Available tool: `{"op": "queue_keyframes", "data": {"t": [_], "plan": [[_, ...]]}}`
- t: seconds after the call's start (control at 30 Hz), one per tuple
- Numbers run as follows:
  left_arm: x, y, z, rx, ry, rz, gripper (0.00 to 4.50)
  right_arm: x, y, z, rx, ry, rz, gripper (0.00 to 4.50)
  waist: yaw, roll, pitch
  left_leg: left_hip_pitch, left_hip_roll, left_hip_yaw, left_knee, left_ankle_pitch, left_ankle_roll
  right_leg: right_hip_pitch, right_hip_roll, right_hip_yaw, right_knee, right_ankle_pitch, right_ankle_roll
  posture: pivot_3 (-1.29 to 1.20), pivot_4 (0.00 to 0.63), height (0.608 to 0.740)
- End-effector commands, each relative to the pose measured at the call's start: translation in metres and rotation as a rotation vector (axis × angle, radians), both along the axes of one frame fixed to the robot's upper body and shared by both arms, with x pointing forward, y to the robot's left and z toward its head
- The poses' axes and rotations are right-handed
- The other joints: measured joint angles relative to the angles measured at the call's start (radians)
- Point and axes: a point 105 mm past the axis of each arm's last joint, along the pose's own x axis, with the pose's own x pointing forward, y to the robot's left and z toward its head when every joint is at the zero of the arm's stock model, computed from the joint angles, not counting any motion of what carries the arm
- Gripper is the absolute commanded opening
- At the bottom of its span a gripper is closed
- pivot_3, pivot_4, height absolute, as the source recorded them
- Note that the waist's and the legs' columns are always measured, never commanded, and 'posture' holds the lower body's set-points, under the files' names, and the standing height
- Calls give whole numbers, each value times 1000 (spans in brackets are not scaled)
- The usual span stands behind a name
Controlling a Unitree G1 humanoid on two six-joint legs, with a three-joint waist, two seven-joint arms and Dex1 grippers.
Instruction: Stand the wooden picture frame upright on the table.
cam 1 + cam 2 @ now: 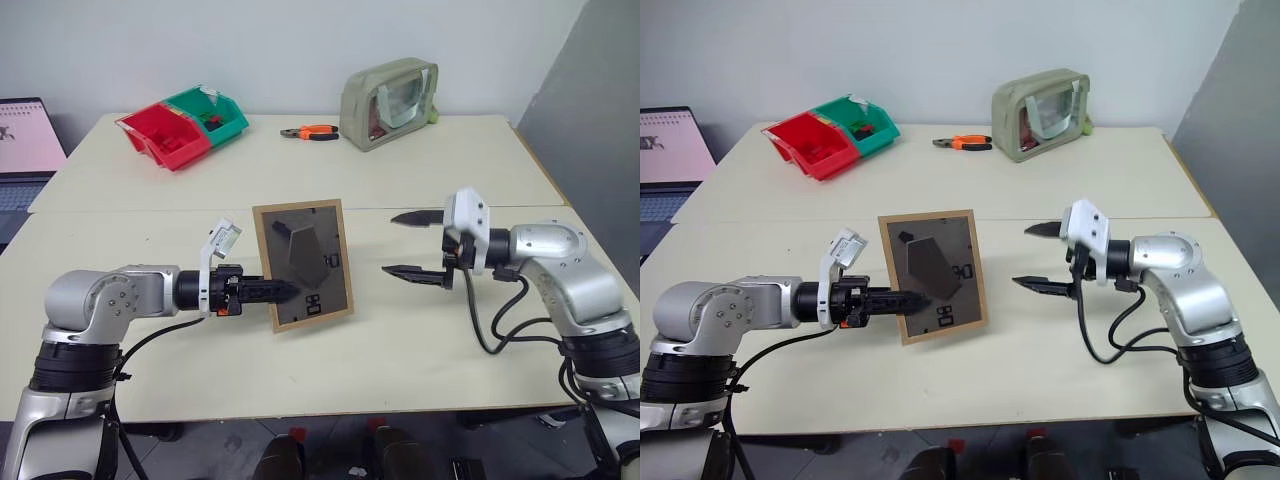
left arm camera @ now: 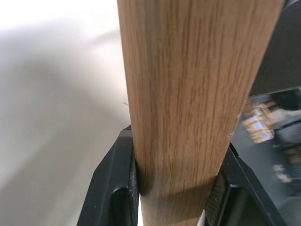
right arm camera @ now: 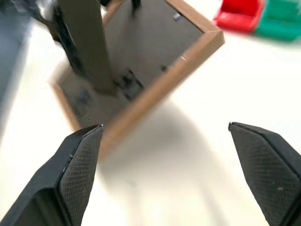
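Note:
The wooden picture frame (image 1: pixel 303 262) is held nearly upright over the near slab of the table (image 1: pixel 420 340), with its dark back and fold-out stand (image 3: pixel 87 42) facing me. My left gripper (image 1: pixel 285 291) is shut on the frame's left edge, and the light wood (image 2: pixel 188 94) sits pinched between its black fingers (image 2: pixel 113 188). Whether the frame's lower edge touches the tabletop I cannot tell. My right gripper (image 1: pixel 390 243) hangs open to the right of the frame, a short gap away, with nothing between its fingers (image 3: pixel 75 165).
On the far slab stand a red bin (image 1: pixel 165 135) and a green bin (image 1: pixel 215 112), orange-handled pliers (image 1: pixel 310 132) and an olive pouch (image 1: pixel 388 104). A laptop (image 1: pixel 25 140) sits off the table's left. A seam (image 1: pixel 150 212) runs between the slabs.

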Motion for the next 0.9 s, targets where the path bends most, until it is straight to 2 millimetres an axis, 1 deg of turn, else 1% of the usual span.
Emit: {"op": "queue_keyframes", "data": {"t": [0.03,0.1,0.13,0.23,0.3,0.37,0.5,0.57,0.7,0.83,0.9], "plan": [[-23,-11,12,-41,3,-100,1282,15,-5,1,-131,-585,-2,4488,-3,0,0,1,0,1,0,0,0,0,0,1,0,0,0,0,150,740],[-26,-15,13,-52,19,-118,1282,10,2,0,-144,-792,81,4488,-4,0,0,1,0,1,0,0,0,0,0,2,1,0,0,0,150,740],[-27,-18,14,-64,26,-127,1282,6,6,3,-132,-894,121,4488,-4,0,0,2,0,3,0,0,0,0,0,3,1,0,0,0,150,740],[-29,-22,17,-88,41,-137,1282,-2,17,8,-76,-1066,209,4488,-3,0,0,2,1,3,0,0,-1,0,0,3,2,0,0,0,150,740],[-29,-24,19,-100,54,-143,1282,-9,24,12,-23,-1141,265,4488,0,0,0,3,1,2,0,3,-4,0,0,3,2,0,-1,0,150,740],[-32,-26,15,-77,46,-154,1282,-18,29,8,19,-1180,338,4488,0,0,0,3,1,2,0,3,-5,1,0,3,2,0,-1,0,150,740],[-34,-26,13,-86,64,-152,1282,-24,43,15,89,-1241,385,4488,0,0,0,3,1,2,0,3,-5,1,-1,4,2,0,-1,0,150,740],[-35,-26,13,-89,65,-152,1282,-23,48,12,72,-1239,413,4488,0,0,0,3,1,2,0,3,-6,1,-1,4,3,0,-1,0,150,740],[-35,-26,12,-96,68,-146,1282,-20,51,11,60,-1233,433,3802,0,0,0,4,1,2,0,4,-6,1,-1,4,4,0,-1,0,150,740],[-35,-26,12,-103,72,-140,1282,-18,50,15,56,-1248,426,2880,0,0,0,4,0,2,0,4,-6,2,-1,4,4,0,-1,0,150,740],[-35,-26,11,-104,73,-138,1282,-17,48,15,53,-1252,424,2490,0,0,0,5,0,2,0,4,-6,2,-1,5,4,0,-1,0,150,740]]}}
